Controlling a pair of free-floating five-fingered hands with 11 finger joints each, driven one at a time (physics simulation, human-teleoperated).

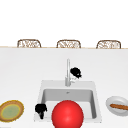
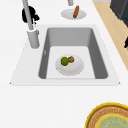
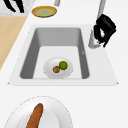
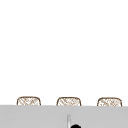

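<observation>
My right hand [image 1: 75, 72] hovers just right of the tall faucet [image 1: 68, 71], above its small side handle, with loosely bent fingers pointing down and nothing in them. It appears again beside the faucet in the right side view [image 3: 106, 27], behind the faucet in the left side view [image 2: 30, 14], and as a sliver in the upper view [image 4: 75, 126]. My left hand [image 1: 40, 109] hangs open over the sink's front left corner, holding nothing. The sink [image 2: 100, 62] holds a white bowl [image 2: 75, 70] with a green lime [image 2: 64, 61] and a brown lump [image 2: 71, 59].
A big red ball [image 1: 67, 115] covers the sink's front edge in the front view. A yellow-rimmed plate [image 1: 11, 110] lies on the counter to the left. A white bowl [image 1: 112, 106] with a brown sausage [image 1: 119, 107] sits to the right. Three wicker chair backs [image 1: 68, 44] stand behind the counter.
</observation>
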